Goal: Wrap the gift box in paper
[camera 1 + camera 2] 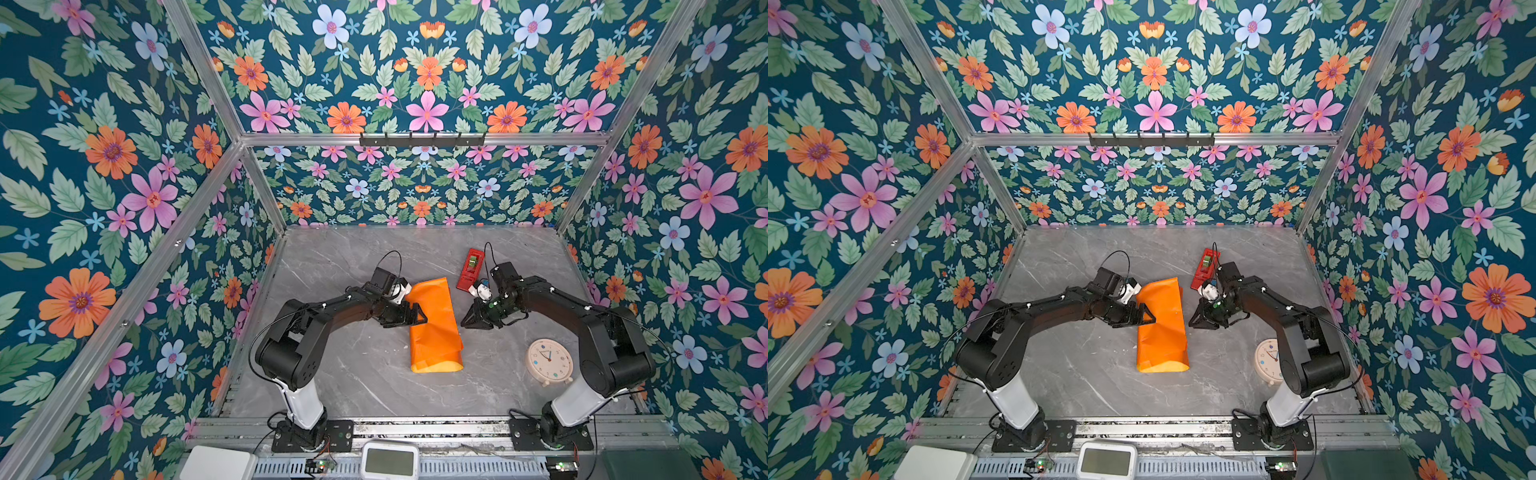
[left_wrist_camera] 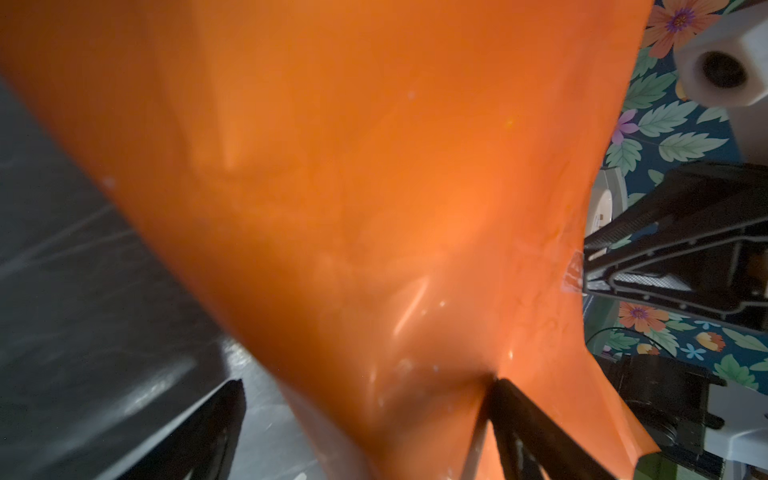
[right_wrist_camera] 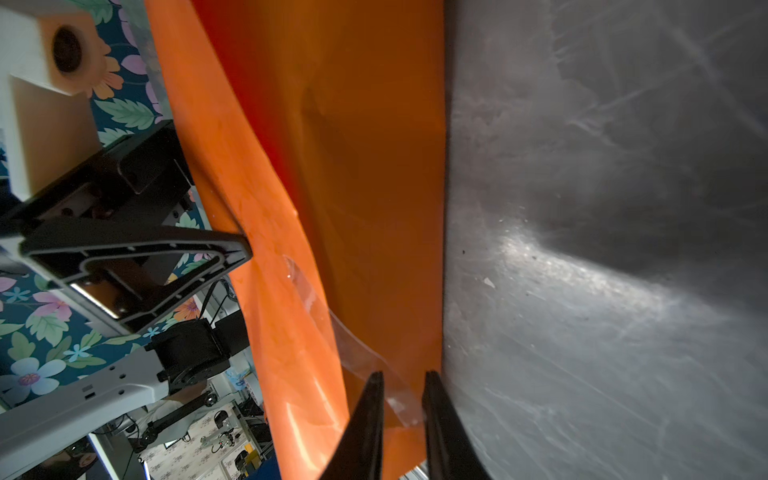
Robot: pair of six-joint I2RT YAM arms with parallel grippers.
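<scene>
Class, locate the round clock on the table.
In both top views the clock sits front right on the table, beside the right arm and right of the folded paper.

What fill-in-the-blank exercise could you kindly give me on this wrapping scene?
1. The paper shows mostly its ___ face.
2. In both top views the clock lies to the paper's ___.
3. The left gripper has its fingers ___ (open or shut).
4. A clear strip of ___ runs from the paper to the right gripper.

Missing words: orange; right; open; tape.
</scene>
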